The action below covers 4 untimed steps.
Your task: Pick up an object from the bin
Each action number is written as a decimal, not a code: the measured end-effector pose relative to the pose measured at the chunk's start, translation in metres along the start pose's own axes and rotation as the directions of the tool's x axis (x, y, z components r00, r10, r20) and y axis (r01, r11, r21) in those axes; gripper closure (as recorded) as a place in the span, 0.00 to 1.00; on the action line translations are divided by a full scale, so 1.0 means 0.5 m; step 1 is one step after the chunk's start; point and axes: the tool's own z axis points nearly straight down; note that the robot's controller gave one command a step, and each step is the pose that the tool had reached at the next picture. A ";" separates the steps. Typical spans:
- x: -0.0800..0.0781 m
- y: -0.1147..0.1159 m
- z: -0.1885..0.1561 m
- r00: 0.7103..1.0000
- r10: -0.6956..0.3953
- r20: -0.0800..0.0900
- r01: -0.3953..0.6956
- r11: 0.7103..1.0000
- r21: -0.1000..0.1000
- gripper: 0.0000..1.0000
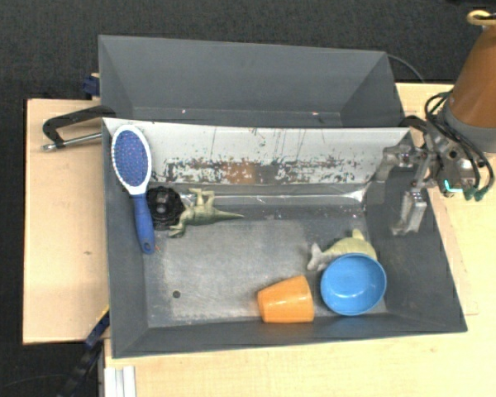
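A grey metal bin (231, 275) is seen from above, with a handful of small things spread across its floor. The robot arm (482, 73), wrapped in an orange-brown cover with dark cables looped at its wrist, comes in from the right edge. Its gripper (397, 224) hangs just inside the bin's right side, close to the right wall and near the back. The jaws point down and stand moderately apart, with the bin's grey metal visible in the gap between them. Nothing is between them and they touch none of the things in the bin. The nearest thing is a pale yellowish toy figure (345, 247), lying just in front of the jaws and a little to their left. It rests against the back rim of a blue bowl (353, 285), which sits open side up near the bin's front right. Just left of the bowl, an orange cup (286, 299) lies on its side. Well apart, on the far left, a blue hairbrush (133, 160) with a white rim leans along the left wall, handle toward the front. Beside its handle sits a small black round thing (161, 203), with a green toy dinosaur (201, 212) next to it.
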 end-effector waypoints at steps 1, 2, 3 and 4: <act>0.122 0.046 0.352 0.932 -0.363 0.005 0.363 0.932 0.002 0.00; 0.128 0.108 0.287 0.784 -0.621 0.010 0.621 0.784 0.008 0.00; 0.096 0.124 0.288 0.594 -0.804 0.007 0.804 0.594 0.009 0.00; 0.061 0.154 0.349 0.401 -0.916 0.004 0.916 0.401 0.007 0.00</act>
